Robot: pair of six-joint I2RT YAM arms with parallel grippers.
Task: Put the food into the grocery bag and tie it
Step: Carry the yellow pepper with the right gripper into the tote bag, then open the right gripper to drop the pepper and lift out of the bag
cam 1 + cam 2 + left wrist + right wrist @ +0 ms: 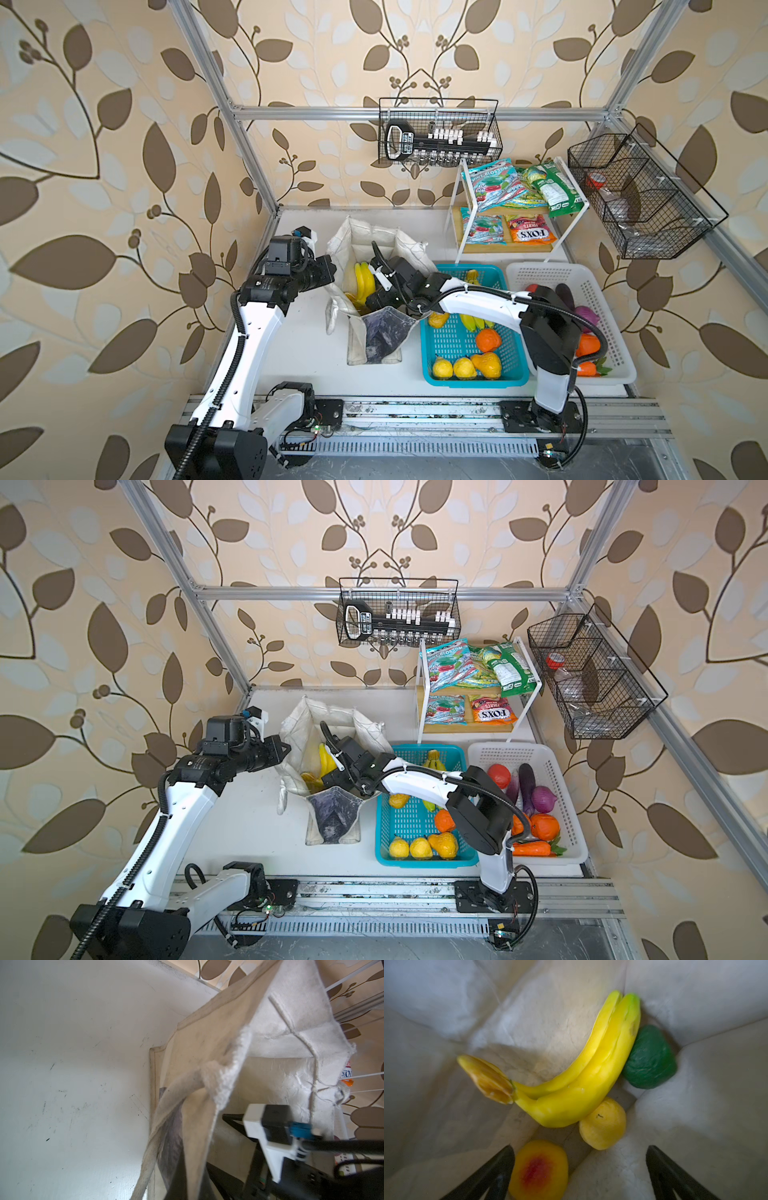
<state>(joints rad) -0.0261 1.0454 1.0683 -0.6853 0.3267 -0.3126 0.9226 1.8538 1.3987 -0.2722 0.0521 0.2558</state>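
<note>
Left gripper (329,270) clamped on left rim of grocery bag (357,235); right gripper (580,1148) down inside bag mouth, jaws wide apart, nothing held; banana bunch (583,1076), green round fruit (650,1057), lemon (603,1124), red-blushed yellow fruit (538,1169) lie on bag floor; snack packets (511,187) on two-tier shelf (482,248)

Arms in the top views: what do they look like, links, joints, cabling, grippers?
The left arm and right arm share white shell links, black joint housings and black bases. Black ribbed conduit, cable-tied, runs along each. The left gripper is black; the right gripper has black tapered fingers.
</note>
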